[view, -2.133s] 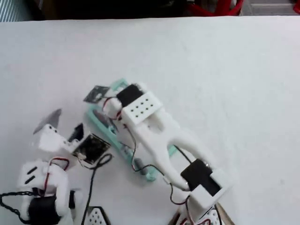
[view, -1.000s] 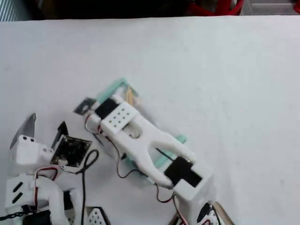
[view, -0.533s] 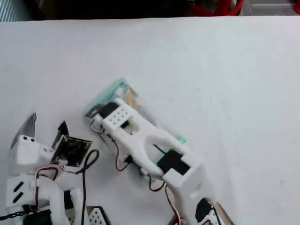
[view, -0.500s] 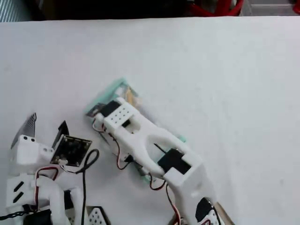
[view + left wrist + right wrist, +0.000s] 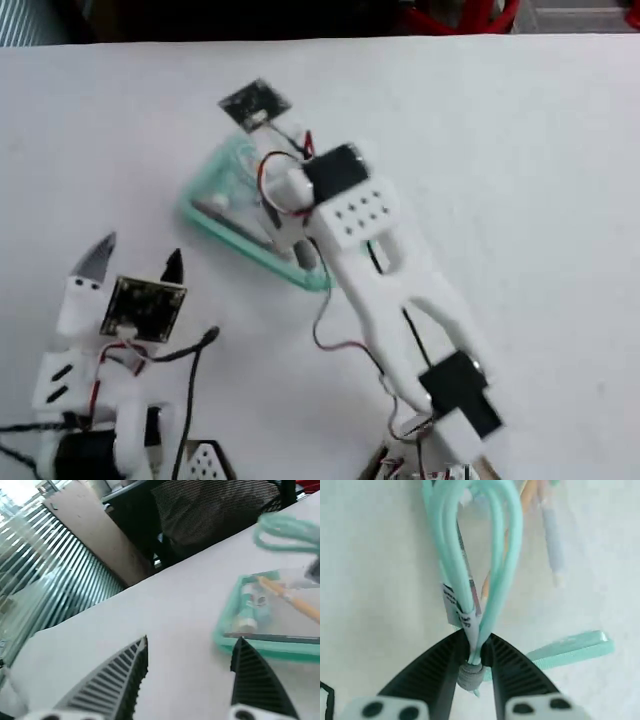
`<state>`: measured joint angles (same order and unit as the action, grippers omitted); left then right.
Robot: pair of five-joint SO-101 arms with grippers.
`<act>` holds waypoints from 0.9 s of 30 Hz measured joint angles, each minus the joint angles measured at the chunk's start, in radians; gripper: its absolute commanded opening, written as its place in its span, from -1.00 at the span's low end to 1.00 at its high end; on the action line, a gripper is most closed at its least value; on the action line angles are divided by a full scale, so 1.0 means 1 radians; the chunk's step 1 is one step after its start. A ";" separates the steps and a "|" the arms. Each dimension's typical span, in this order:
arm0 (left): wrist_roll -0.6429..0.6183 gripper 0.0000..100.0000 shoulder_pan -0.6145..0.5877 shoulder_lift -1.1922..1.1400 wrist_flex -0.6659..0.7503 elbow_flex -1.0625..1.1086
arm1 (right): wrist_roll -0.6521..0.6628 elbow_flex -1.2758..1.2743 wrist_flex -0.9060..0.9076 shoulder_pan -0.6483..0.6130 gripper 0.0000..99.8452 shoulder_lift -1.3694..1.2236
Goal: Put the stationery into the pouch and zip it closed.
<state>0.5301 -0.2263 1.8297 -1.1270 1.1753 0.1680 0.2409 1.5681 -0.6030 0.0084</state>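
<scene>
A clear pouch [image 5: 228, 192] with mint green trim lies left of the table's middle. Through its clear side I see a pencil [image 5: 287, 597] and a small tube [image 5: 252, 611] inside it. My right gripper [image 5: 272, 212] stands over the pouch's right part, shut on the pouch's mint green strap [image 5: 496, 555] where the loop narrows [image 5: 474, 641]. The strap loop [image 5: 287, 527] rises above the pouch. A pencil [image 5: 527, 495] and a pale pen [image 5: 553, 545] lie in the pouch beyond the strap. My left gripper [image 5: 135, 262] stands open near the front left, apart from the pouch [image 5: 270, 617], fingers [image 5: 120, 680] spread with nothing between them.
The white table [image 5: 480, 150] stretches bare to the right and back. The right arm [image 5: 400, 300] runs from the front edge up to the pouch. A dark chair and slatted blinds stand beyond the table's far edge in the left wrist view.
The right arm has swung from lying leftward over the pouch to pointing toward the back, turning the pouch with it. The left gripper has shifted a little to the right.
</scene>
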 measured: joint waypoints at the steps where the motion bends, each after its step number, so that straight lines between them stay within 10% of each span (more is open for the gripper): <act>1: -0.017 -0.46 0.026 0.000 0.028 0.035 | 0.000 0.014 0.000 -0.002 -0.96 0.041; 11: -0.092 -0.32 0.354 -0.014 0.353 0.345 | -0.078 0.135 0.000 -0.025 -0.96 0.264; 27: -0.114 -0.33 0.516 -0.008 0.503 0.318 | -0.118 0.367 0.063 -0.129 -0.96 0.269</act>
<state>0.4166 0.2892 1.8220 -0.6237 1.4929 0.0499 0.6076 1.6310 -0.7319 0.2770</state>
